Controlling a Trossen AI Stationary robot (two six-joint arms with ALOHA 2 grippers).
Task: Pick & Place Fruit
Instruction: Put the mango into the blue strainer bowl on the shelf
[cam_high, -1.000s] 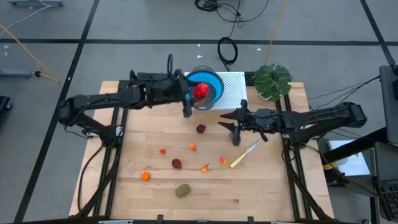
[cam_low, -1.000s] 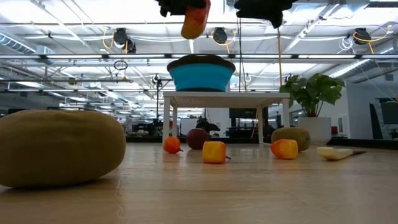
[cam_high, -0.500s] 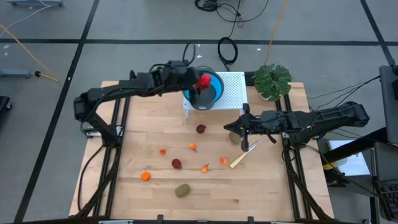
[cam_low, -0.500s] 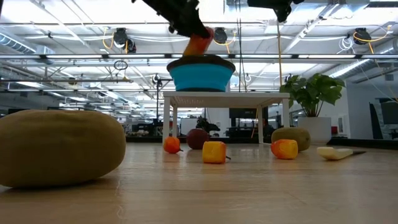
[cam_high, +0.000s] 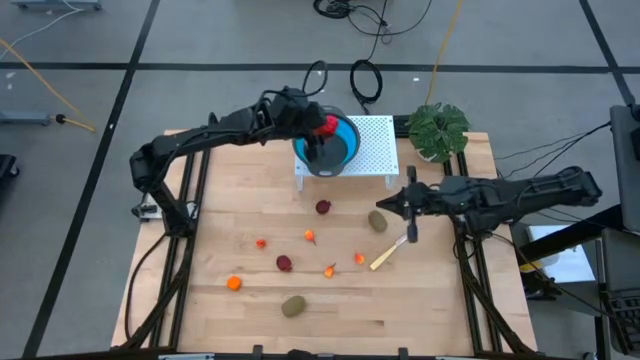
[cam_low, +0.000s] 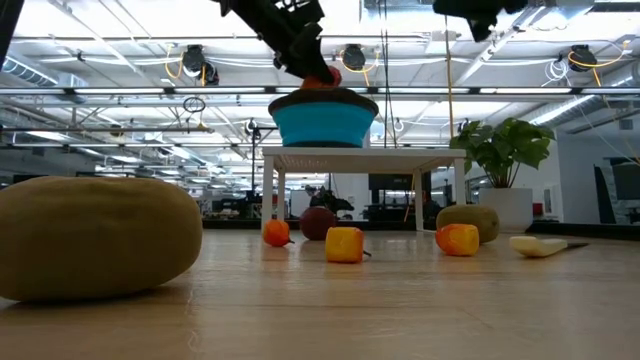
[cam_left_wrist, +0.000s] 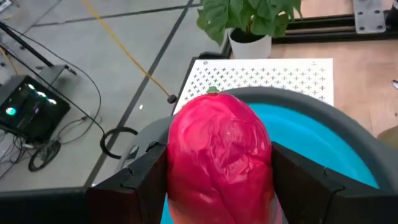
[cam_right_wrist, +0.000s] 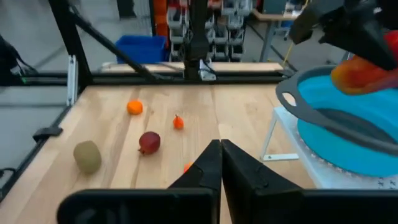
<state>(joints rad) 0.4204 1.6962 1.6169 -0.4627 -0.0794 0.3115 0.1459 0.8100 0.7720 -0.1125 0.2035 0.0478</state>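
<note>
My left gripper (cam_high: 318, 135) hangs over the blue bowl (cam_high: 346, 150) on the white perforated stand (cam_high: 376, 140), shut on the long red-orange-yellow fruit (cam_left_wrist: 221, 155). In the low view that fruit (cam_low: 321, 78) shows just above the bowl's rim (cam_low: 325, 100). My right gripper (cam_high: 411, 230) is shut and holds nothing, in the air over the table right of a brownish-green oval (cam_high: 377, 221). The second oval (cam_high: 293, 306), two dark red balls (cam_high: 323, 207) (cam_high: 285, 263) and several orange bits (cam_high: 261, 242) lie on the table. My left gripper pinches the long fruit between its two fingers (cam_left_wrist: 146, 180), one on each side of the red part (cam_left_wrist: 186, 162), lying across it. The fingers slant down from the table's left. The fruit is clear of the table, over the bowl's inside; I cannot tell whether it touches the bowl.
A yellow-handled knife (cam_high: 392, 251) lies below my right gripper. A potted green plant (cam_high: 437, 128) stands at the far right corner beside the stand. The near part of the wooden table (cam_high: 200, 300) holds only scattered fruit pieces.
My left gripper has carried the long fruit toward the far edge over the blue bowl and lowered it to the rim, turning as it went. My right gripper has moved toward the table's right, uncovering the brownish-green oval, which has stayed in place.
</note>
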